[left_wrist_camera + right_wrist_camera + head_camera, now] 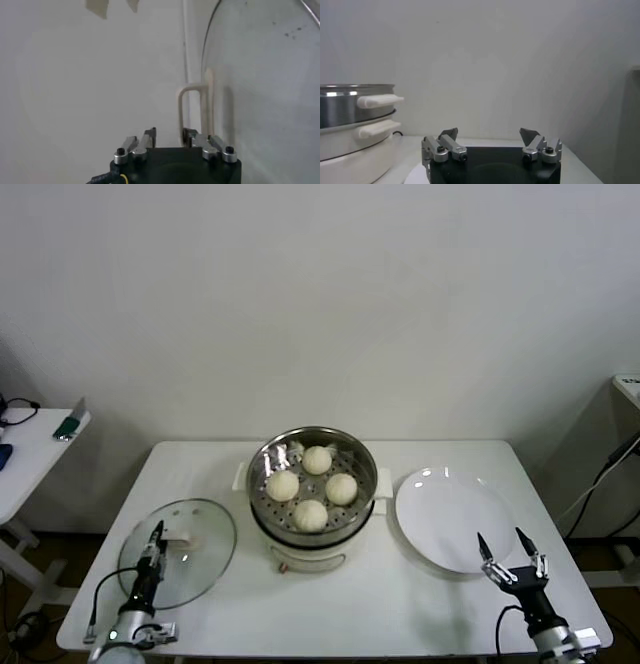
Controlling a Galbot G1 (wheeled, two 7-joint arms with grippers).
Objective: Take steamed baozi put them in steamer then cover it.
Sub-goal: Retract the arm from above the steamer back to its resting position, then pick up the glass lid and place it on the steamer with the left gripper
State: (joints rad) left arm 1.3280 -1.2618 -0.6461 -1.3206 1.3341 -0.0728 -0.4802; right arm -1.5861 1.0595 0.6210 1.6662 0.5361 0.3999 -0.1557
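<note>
Baozi all in steamer; left gripper half-closed at lid handle, grip unclear, should clamp centrally; right gripper released.

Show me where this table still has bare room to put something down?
Bare tabletop runs along the front edge, between the glass lid and the empty white plate. The far corners look free too. The middle is crowded: steamer holding four baozi, lid and plate close beside it.
</note>
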